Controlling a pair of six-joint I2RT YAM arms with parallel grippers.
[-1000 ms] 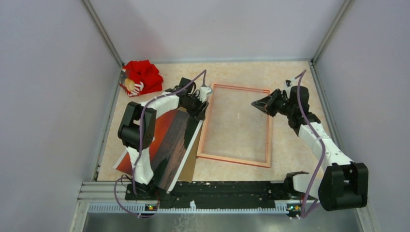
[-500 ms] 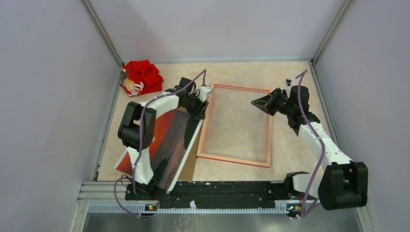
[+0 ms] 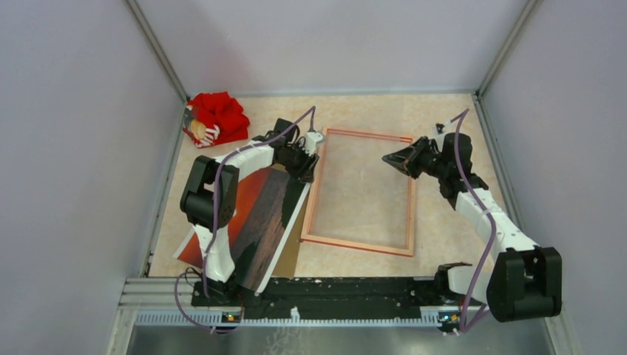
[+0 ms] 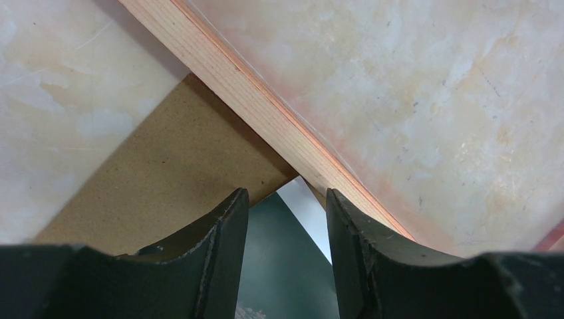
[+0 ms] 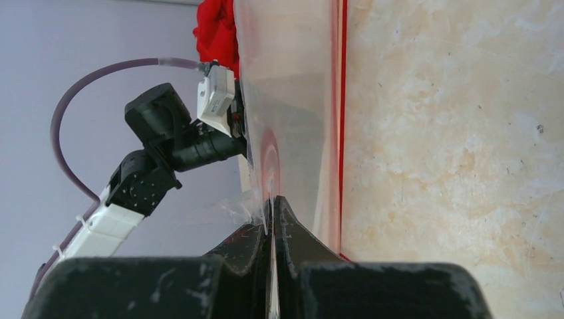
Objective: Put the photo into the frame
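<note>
Photo lying outside frame, on brown panel at left; insertion not yet begun; left gripper hovering over photo corner, fingers apart; right gripper pinching clear sheet inside frame, fingers together

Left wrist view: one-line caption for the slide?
Open left gripper over the corner of the photo, which lies on a brown backing board beside the frame.
</note>
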